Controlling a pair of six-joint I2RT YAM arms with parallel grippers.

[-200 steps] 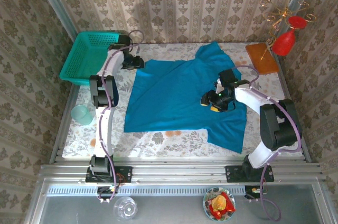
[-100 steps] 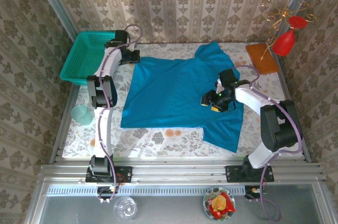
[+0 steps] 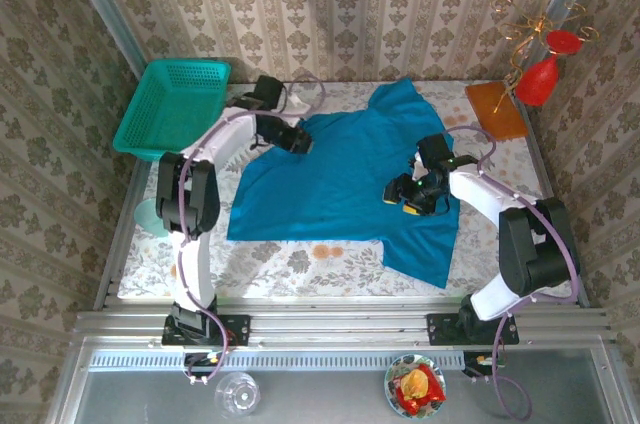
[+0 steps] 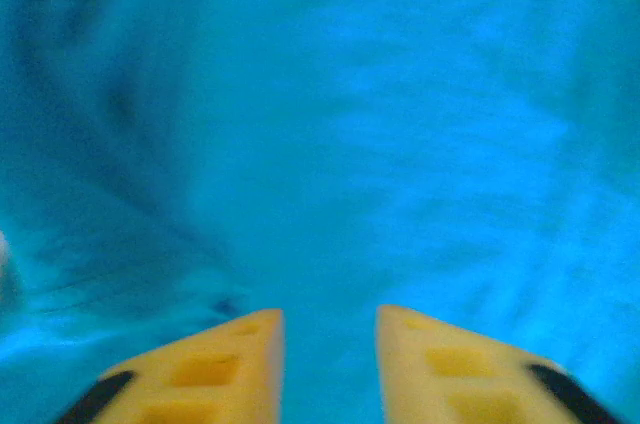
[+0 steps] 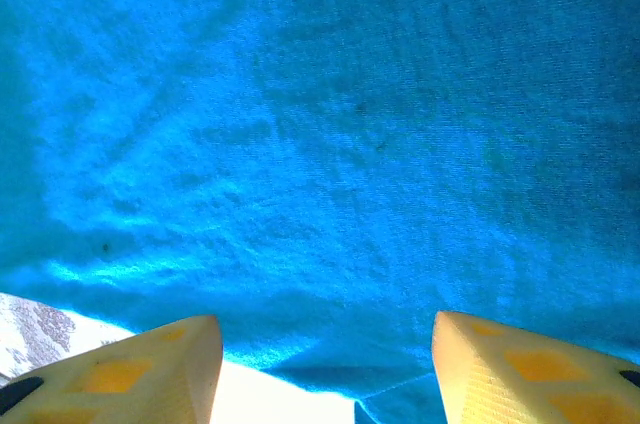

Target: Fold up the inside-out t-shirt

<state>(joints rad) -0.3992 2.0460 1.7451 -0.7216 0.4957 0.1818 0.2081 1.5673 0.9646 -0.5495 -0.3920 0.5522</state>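
The flowery table has the blue t-shirt spread flat across its middle. A green basket sits far left. Over the shirt, the left pincer is open a little and the right pincer wide, both holding nothing.

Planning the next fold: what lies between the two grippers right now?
Smooth t-shirt cloth, nothing lying on it. The top view shows it spanning the stretch from the left gripper to the right gripper.
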